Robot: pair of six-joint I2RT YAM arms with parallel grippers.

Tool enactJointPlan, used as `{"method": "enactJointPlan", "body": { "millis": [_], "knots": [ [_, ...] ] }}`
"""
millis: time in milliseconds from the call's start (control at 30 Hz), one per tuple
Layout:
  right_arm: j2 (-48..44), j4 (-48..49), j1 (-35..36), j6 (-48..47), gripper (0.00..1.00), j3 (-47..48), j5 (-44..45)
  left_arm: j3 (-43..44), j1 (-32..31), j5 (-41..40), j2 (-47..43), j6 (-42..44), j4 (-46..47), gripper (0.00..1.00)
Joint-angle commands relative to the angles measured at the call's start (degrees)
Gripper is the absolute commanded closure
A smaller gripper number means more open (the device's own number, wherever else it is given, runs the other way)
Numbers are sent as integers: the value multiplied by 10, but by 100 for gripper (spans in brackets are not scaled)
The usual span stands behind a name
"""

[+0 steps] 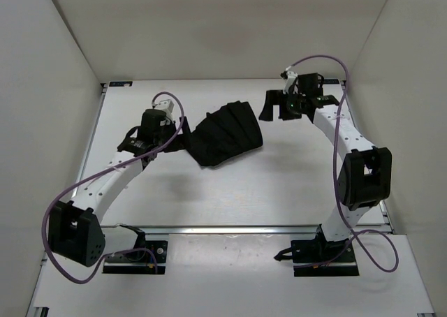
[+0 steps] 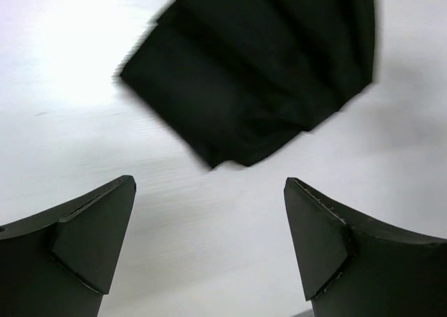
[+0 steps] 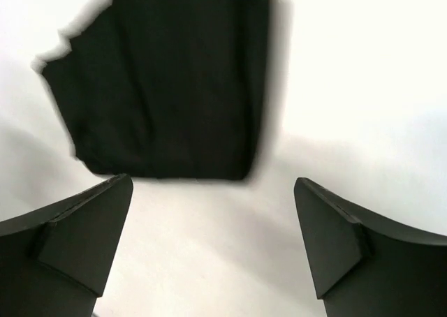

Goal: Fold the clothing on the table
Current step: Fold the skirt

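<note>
The clothing [image 1: 227, 134] is a black pleated bundle lying folded on the white table [image 1: 230, 198], a little behind its middle. My left gripper [image 1: 180, 139] stands open just left of it, apart from the fabric. In the left wrist view the clothing [image 2: 258, 72] lies beyond the gripper [image 2: 209, 223], with bare table between the fingers [image 2: 91, 240]. My right gripper [image 1: 271, 111] stands open just right of the garment's far corner. The right wrist view shows the clothing [image 3: 167, 86] ahead of the gripper [image 3: 213, 226], with nothing between its fingers [image 3: 335, 240].
White walls [image 1: 56, 86] enclose the table on the left, back and right. A metal rail [image 1: 244, 228] runs along the near edge by the arm bases. Purple cables [image 1: 335, 86] loop off both arms.
</note>
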Motion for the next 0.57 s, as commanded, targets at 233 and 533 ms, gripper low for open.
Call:
{"method": "enactJointPlan", "body": {
  "millis": [233,533],
  "knots": [
    [-147,23,-53,-27,1,-207,72,-65,30,-61,-79,66,-47,1],
    [-161,42,-50,-13,1,-237,52,-51,18,-78,-56,86,-75,1]
  ]
}}
